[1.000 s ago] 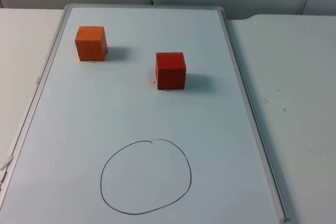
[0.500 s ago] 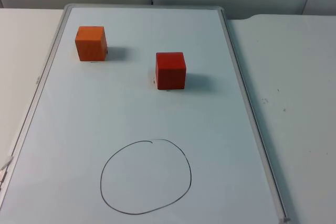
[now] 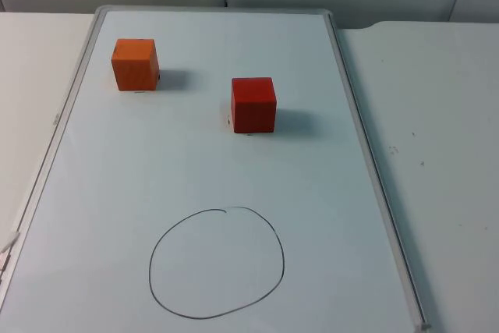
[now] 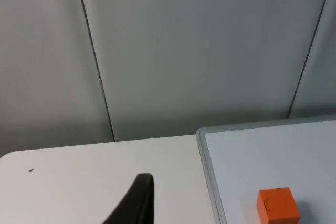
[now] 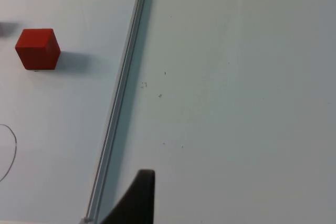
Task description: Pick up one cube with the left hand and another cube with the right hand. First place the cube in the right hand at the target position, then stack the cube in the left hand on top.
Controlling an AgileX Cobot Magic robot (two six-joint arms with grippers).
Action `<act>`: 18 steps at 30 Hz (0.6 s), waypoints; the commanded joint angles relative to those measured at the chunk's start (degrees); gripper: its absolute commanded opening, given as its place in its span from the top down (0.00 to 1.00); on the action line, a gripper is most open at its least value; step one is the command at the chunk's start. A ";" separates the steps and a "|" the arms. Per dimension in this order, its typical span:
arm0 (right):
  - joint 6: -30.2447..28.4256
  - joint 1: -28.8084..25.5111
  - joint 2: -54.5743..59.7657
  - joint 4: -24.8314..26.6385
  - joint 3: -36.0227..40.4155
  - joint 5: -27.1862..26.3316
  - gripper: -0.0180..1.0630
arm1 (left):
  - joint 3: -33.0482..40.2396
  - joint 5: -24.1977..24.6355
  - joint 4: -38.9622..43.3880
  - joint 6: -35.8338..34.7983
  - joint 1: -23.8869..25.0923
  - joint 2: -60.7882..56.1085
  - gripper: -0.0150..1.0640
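Observation:
An orange cube (image 3: 135, 64) stands at the back left of the whiteboard (image 3: 312, 193). A red cube (image 3: 253, 104) sits nearer the board's middle, to the right of the orange one. A black hand-drawn circle (image 3: 150, 264) marks the board's front part, with nothing inside it. My left gripper (image 4: 139, 208) hangs over the white table, off the board's left side and well apart from the orange cube (image 4: 278, 205). My right gripper (image 5: 140, 200) hovers beside the board's right frame, far from the red cube (image 5: 37, 49). Neither gripper holds anything that I can see.
The whiteboard's raised grey frame (image 3: 366, 161) runs along its right side, with bare white table (image 3: 437, 154) beyond it. A grey partition wall (image 4: 199, 51) closes off the table's back edge.

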 commanded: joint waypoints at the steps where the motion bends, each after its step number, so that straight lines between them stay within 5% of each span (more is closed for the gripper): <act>1: -0.39 -0.53 -0.12 0.14 0.40 -0.51 0.01 | -3.41 -0.74 -1.56 1.24 -1.50 4.32 0.01; 8: -0.39 -0.53 -0.12 0.14 0.40 -0.51 0.01 | -11.85 -1.71 -1.56 1.29 -8.80 21.43 0.01; 18: -0.39 -0.53 -0.12 0.14 0.40 -0.51 0.01 | -22.20 -0.69 -1.64 -3.84 -10.20 45.22 0.01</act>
